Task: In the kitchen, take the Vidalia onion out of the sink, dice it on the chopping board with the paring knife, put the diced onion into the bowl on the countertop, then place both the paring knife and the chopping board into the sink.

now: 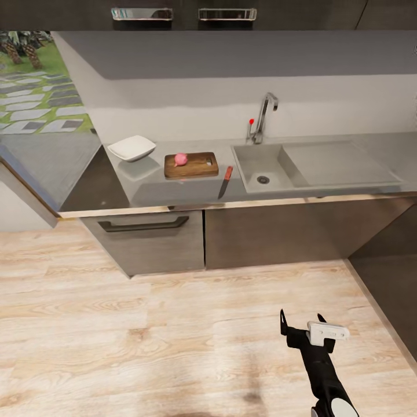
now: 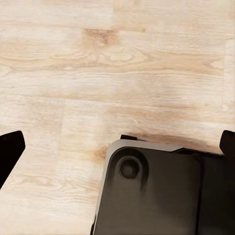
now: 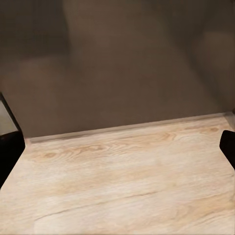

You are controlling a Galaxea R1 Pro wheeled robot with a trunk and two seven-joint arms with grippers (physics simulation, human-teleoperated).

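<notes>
Already done: small pinkish-red round Vidalia onion (image 1: pixel 181 159) on dark brown wooden chopping board (image 1: pixel 197 168), out of the grey steel sink (image 1: pixel 255 155). Pending: dicing. Slim reddish-handled paring knife (image 1: pixel 225 182) untouched at the board's 4 o'clock; white squarish bowl (image 1: pixel 132 147) at its 10 o'clock. Right gripper (image 1: pixel 301 328) spread apart, holding nothing; left gripper (image 2: pixel 117 147) likewise.

Honestly there's nothing readable anywhere here, no labels, brand names, numbers or signs on the bench (image 1: pixel 174 194), the cabinet fronts, the sink (image 1: pixel 324 168), the chopping board (image 1: pixel 194 168) or the bowl (image 1: pixel 132 148), just plain surfaces all round.
</notes>
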